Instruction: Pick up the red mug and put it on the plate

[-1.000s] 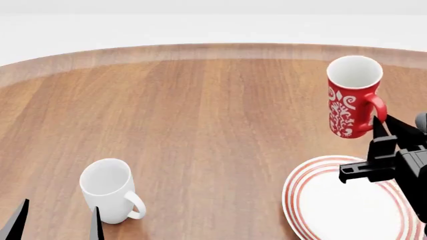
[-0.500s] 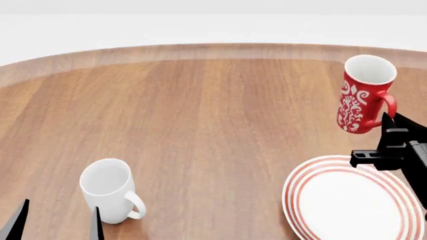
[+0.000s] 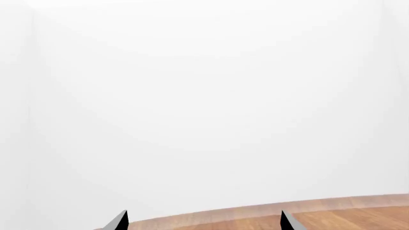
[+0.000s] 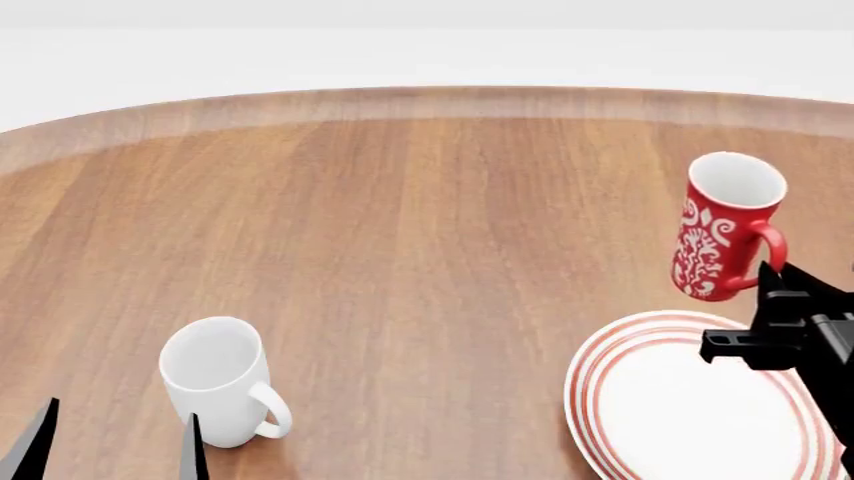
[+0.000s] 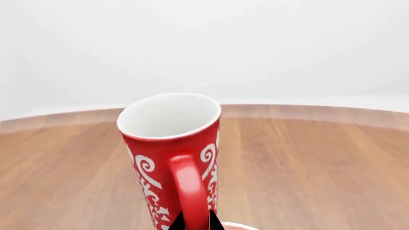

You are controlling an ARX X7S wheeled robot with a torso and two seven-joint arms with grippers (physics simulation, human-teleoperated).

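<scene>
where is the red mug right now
In the head view the red mug is at the right, held by its handle in the right gripper, tilted slightly, just beyond the far rim of the plate.

Light: bright, even, diffuse; no visible source.
Shadows: almost none on the worktop (image 4: pixel 400 230).
Glare: none; the background is washed-out white.
Focus: sharp throughout, clean simulator render, no blur or edge distortion.

A bare simulated room: round wooden table (image 4: pixel 400 230), blank white walls, crockery for a dining setting.
</scene>
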